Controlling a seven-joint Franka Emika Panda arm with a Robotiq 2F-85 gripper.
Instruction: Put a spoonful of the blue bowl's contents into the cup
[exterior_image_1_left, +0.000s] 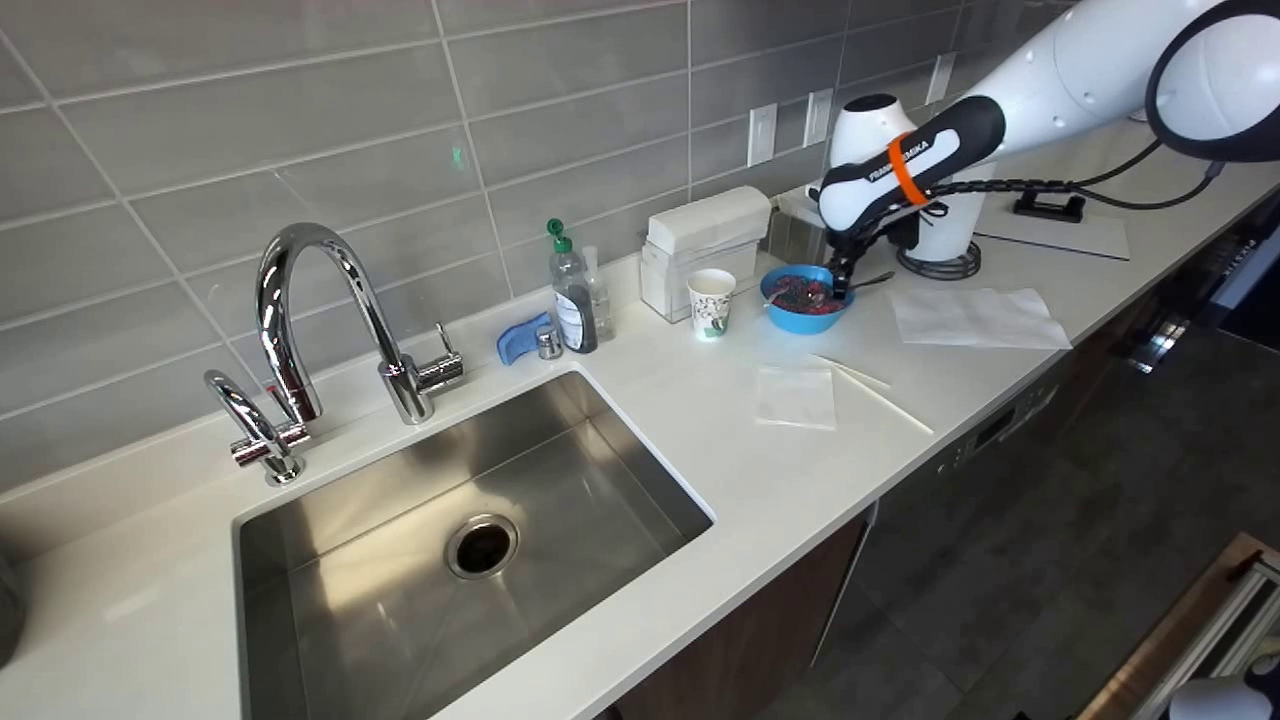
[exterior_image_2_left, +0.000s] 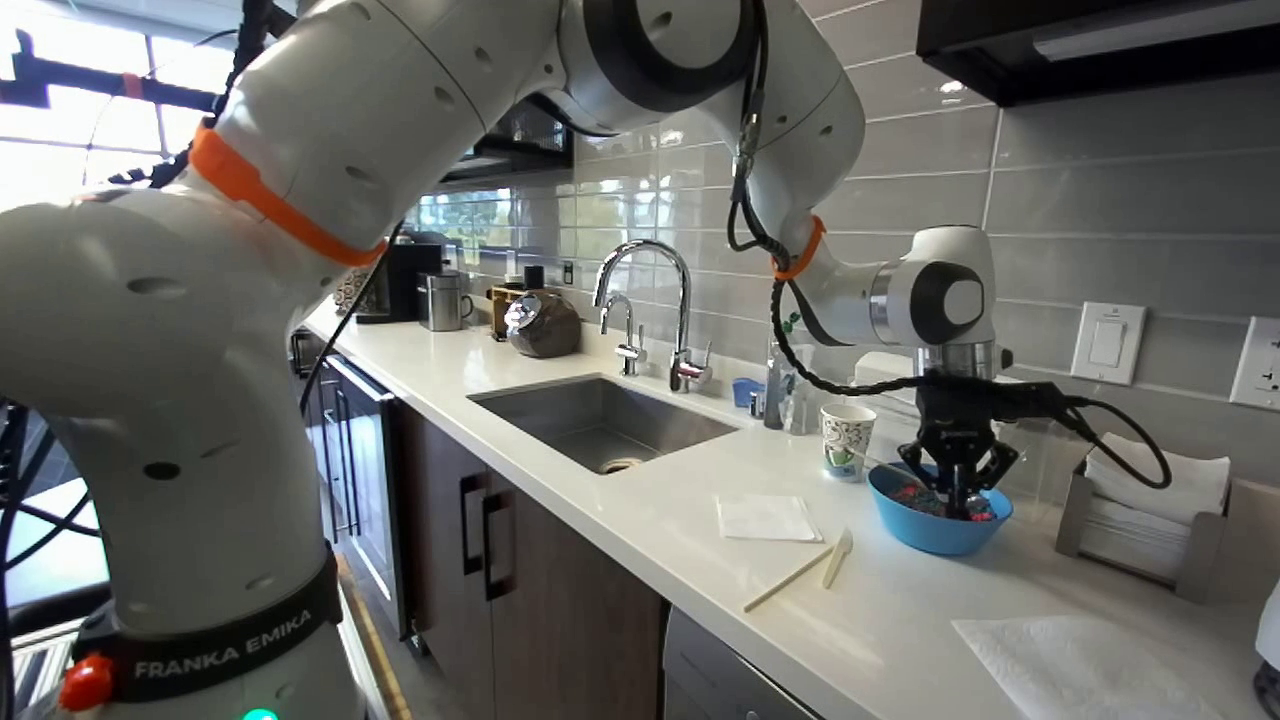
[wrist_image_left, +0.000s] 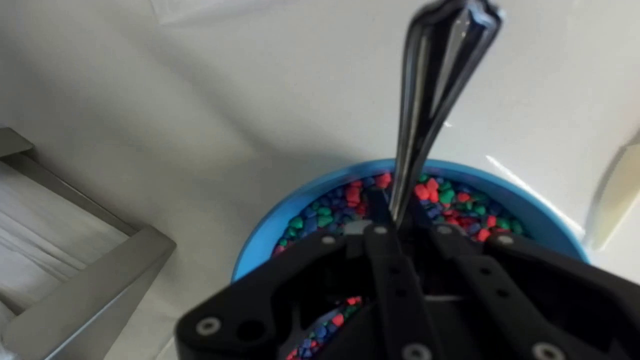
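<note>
Pinching a metal spoon (wrist_image_left: 422, 115), the gripper (exterior_image_2_left: 957, 495) is low in the blue bowl (exterior_image_2_left: 935, 535), at its coloured pebbles (wrist_image_left: 452, 197); this bowl and the patterned paper cup (exterior_image_1_left: 711, 308) stand apart, toward the counter's (exterior_image_1_left: 690, 410) back edge.

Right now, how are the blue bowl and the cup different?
The blue bowl is plain blue, while the cup is white with a printed pattern. The blue bowl is wide and low; the cup is narrower and taller. The gripper reaches into the blue bowl, where red, green and blue bits lie, but it is away from the cup. Both have round, open tops and stand upright on the white counter.
</note>
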